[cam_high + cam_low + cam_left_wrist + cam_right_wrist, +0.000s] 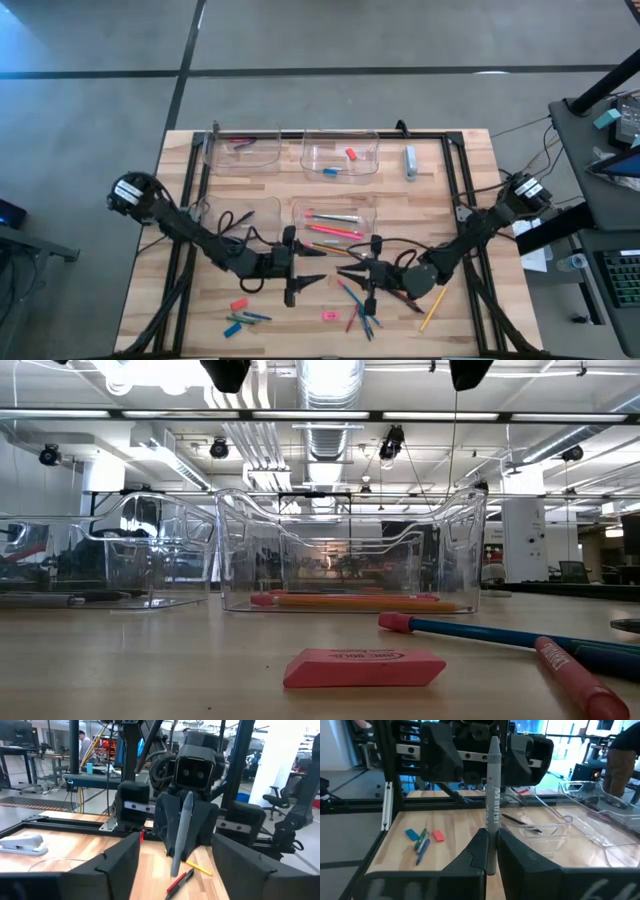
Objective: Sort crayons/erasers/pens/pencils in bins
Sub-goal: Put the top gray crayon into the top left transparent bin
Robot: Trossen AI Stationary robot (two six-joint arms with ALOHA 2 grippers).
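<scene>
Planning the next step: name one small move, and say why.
Probably ease the left gripper forward around the crayon and close. The right gripper holds it upright, facing the left's open fingers, and the bin with dark crayons sits back left.

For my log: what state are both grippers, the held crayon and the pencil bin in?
left gripper, open, empty.
right gripper, shut on the grey crayon.
grey crayon, gripped, near upright, off the table.
bin, holds pencils.
</scene>
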